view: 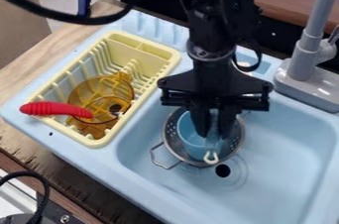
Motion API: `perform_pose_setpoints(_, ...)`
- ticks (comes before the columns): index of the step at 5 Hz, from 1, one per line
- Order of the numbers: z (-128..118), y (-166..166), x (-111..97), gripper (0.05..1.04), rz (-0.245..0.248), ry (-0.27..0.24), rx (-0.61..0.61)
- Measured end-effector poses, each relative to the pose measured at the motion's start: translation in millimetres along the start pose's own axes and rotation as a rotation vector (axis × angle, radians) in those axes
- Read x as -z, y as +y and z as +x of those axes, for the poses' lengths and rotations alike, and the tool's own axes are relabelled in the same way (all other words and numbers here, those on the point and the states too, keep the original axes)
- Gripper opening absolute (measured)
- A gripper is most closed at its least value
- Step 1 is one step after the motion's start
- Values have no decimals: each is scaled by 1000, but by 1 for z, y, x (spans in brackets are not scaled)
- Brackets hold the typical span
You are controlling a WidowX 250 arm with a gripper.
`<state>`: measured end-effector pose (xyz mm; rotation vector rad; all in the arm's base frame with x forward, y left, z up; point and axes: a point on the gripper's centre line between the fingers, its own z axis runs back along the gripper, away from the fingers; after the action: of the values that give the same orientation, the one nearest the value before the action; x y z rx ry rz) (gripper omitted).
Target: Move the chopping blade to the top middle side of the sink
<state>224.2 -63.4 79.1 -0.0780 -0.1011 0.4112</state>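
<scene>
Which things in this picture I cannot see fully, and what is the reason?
All in the camera view:
- Blue bowl: back side, hidden by the tool.
- Metal colander: back rim, also behind the tool.
- Tap: upper end, cut off by the top edge.

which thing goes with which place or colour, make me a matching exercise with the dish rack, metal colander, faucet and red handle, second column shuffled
Things
1. dish rack
2. metal colander
3. faucet
4. red handle

Places and colours
a. grey, at the right end of the sink's back edge
b. sticks out over the rack's left rim
c. pale yellow, to the left of the basin
d. in the basin, under the gripper, with a blue bowl inside

Right pairs: 1-c, 2-d, 3-a, 4-b
</scene>
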Motion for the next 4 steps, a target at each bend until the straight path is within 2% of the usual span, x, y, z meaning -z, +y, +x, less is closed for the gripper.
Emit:
perform_pose_setpoints(2, 34, -14, 6, 211, -15, -35, -99)
perform_pose_setpoints(4, 47, -28, 16, 211, -12, -59, -231)
